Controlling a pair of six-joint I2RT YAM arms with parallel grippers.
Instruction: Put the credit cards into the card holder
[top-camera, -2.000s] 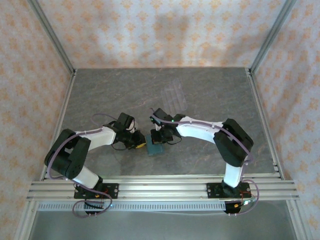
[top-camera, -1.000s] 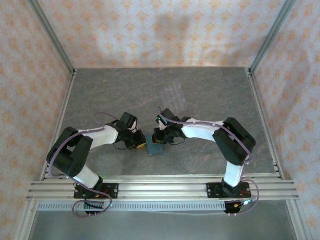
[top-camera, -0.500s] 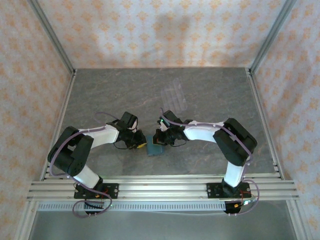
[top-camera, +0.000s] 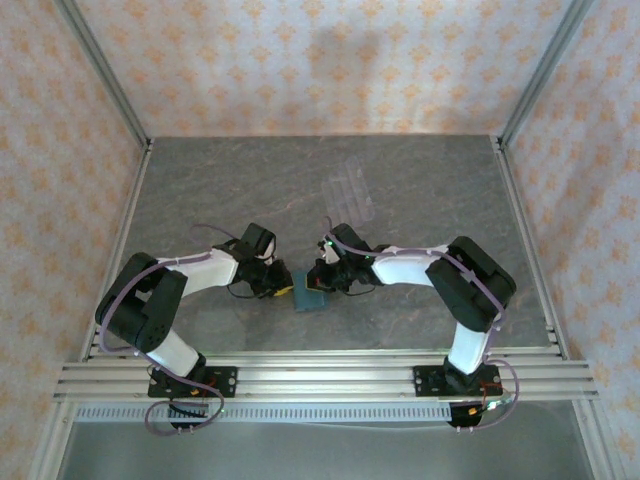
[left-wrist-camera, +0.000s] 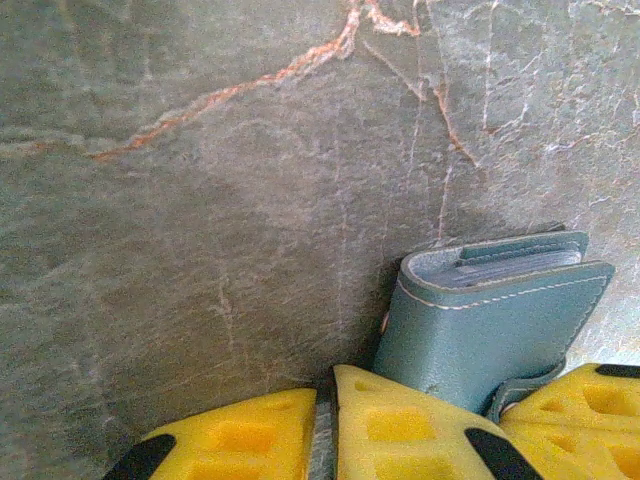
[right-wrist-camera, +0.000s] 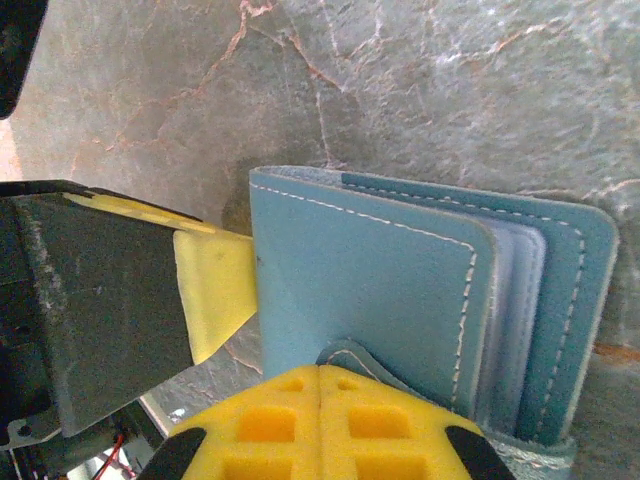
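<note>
We see the left hand (top-camera: 282, 290) closed at 9 o'clock of the card holder (top-camera: 311, 298), the right hand (top-camera: 322, 282) closed at 1.

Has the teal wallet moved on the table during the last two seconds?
No. The wallet keeps the same place, judged against the clear tray behind it and the front rail.

Walls (top-camera: 330, 60): pale peach wallpaper with repeating orange motifs, on three sides.
Tabletop (top-camera: 440, 180): grey stone-look surface with rust-coloured veins.
Corner posts (top-camera: 539, 70): slanted aluminium bars.
Near edge: aluminium rails (top-camera: 330, 378).
</note>
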